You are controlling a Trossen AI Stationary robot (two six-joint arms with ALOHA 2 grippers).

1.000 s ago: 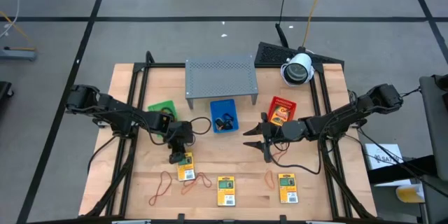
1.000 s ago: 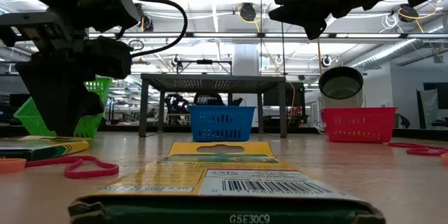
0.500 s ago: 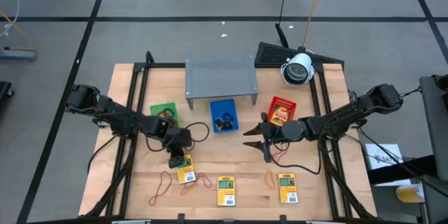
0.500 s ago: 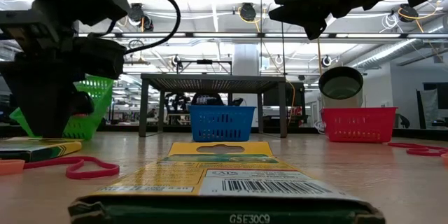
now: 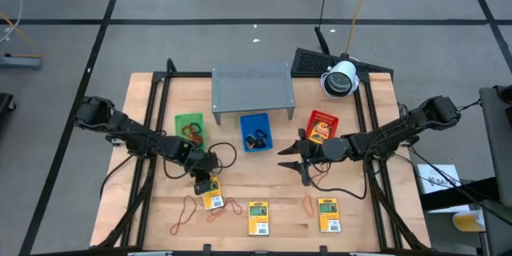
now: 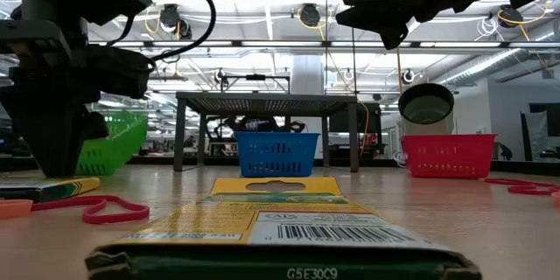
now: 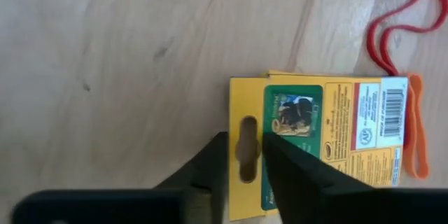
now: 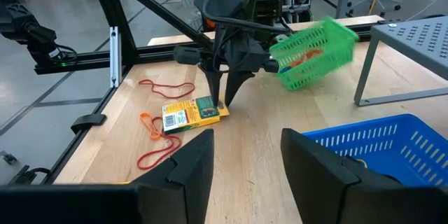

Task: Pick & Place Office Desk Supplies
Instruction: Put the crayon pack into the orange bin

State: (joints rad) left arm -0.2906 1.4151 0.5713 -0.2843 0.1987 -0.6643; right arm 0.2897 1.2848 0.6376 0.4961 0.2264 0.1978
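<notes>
Left tool (image 7: 243, 152) over yellow packet (image 7: 318, 136) hang-hole end, fingers nearly shut

high view: overhead, straight down, far, whole bench (image 5: 160, 208)
low view: bench-level, faces 12 o'clock
shared: yellow packet (image 7: 315, 143), close in left wrist view

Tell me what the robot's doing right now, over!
Left gripper down over a yellow packet, fingers astride its hanger end, not shut. Right gripper open, waiting mid-table. Red band beside packet.
</notes>
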